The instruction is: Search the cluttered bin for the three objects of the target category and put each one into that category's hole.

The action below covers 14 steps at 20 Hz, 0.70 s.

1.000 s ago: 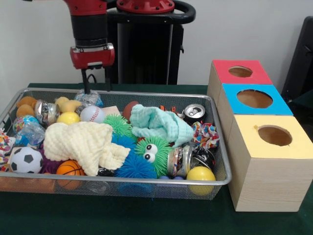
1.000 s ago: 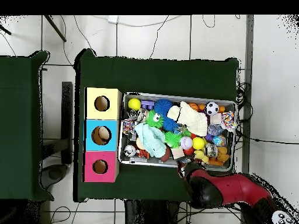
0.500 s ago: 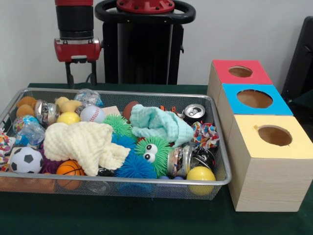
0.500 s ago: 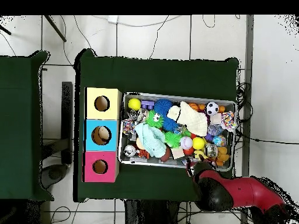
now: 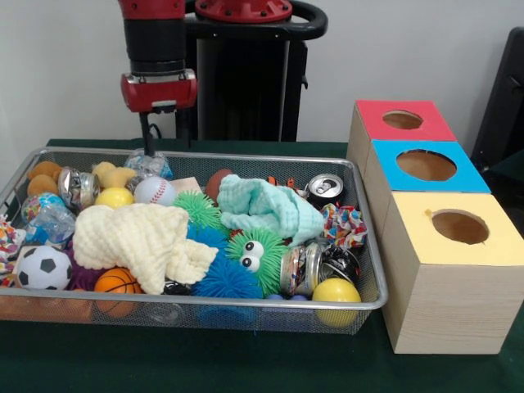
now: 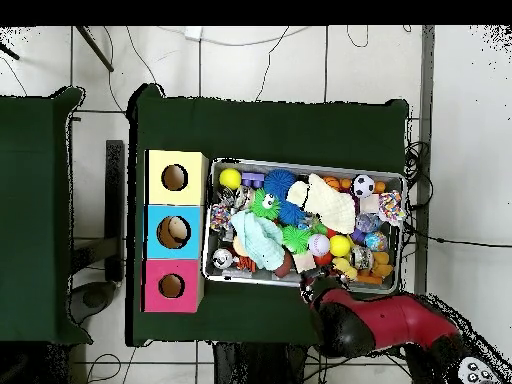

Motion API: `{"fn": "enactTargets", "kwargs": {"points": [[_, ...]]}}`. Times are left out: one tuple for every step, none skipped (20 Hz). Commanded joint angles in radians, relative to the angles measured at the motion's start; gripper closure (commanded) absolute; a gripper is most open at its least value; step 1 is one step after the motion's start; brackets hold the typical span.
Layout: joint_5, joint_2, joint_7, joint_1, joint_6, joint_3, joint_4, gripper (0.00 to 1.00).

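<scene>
The red and black arm's gripper [image 5: 160,135] hangs over the far rim of the silver wire-mesh bin [image 5: 246,304], its two thin dark fingers [image 5: 146,135] parted with nothing between them, so it is open and empty. Directly beneath the tips lies a crinkled clear plastic wrapper [image 5: 149,165]; a white baseball [image 5: 154,191] and a small yellow ball [image 5: 114,197] sit just in front of it, toward the camera. Further out from the gripper, a cream knitted cloth [image 5: 143,237] drapes over the middle of the heap, with a mint-green cloth [image 5: 266,209] beside it. A green fuzzy toy with googly eyes [image 5: 255,256] lies beyond those, and a silver drink can [image 5: 325,188] lies off to the side, by the bin's end nearest the boxes.

Well away from the gripper, past the bin's end, stand three wooden boxes with round holes: a red-topped box [image 5: 403,121], a blue-topped box [image 5: 426,166] and a yellow-topped box [image 5: 458,228]. Something pale shows inside the blue hole in the overhead view, though what it is cannot be told.

The target category is not evident here. Judging by the packed bin and the empty gripper, most of the sorting seems left, with no pick in hand
</scene>
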Motion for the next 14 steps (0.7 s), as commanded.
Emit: {"fn": "enactTargets", "kwargs": {"points": [[-0.103,0.150,0.075,0.006,-0.091,-0.072,-0.093,0.00],[-0.110,0.164,0.073,0.005,-0.100,-0.076,-0.101,0.00],[-0.117,0.178,0.071,0.004,-0.110,-0.081,-0.109,0.00],[-0.118,0.181,0.066,-0.002,-0.110,-0.077,-0.108,0.00],[-0.118,0.184,0.060,-0.008,-0.109,-0.073,-0.109,0.00],[-0.115,0.183,0.055,-0.013,-0.105,-0.066,-0.108,0.00],[-0.114,0.182,0.050,-0.021,-0.101,-0.059,-0.107,0.00],[-0.112,0.180,0.046,-0.025,-0.097,-0.056,-0.106,0.00],[-0.109,0.177,0.039,-0.030,-0.092,-0.050,-0.104,0.00],[-0.106,0.176,0.035,-0.031,-0.090,-0.049,-0.104,0.00],[-0.102,0.173,0.031,-0.033,-0.086,-0.047,-0.102,0.00],[-0.104,0.171,0.028,-0.039,-0.088,-0.048,-0.098,0.00],[-0.104,0.169,0.028,-0.038,-0.089,-0.049,-0.096,0.00],[-0.103,0.168,0.029,-0.036,-0.089,-0.050,-0.097,0.00]]}}
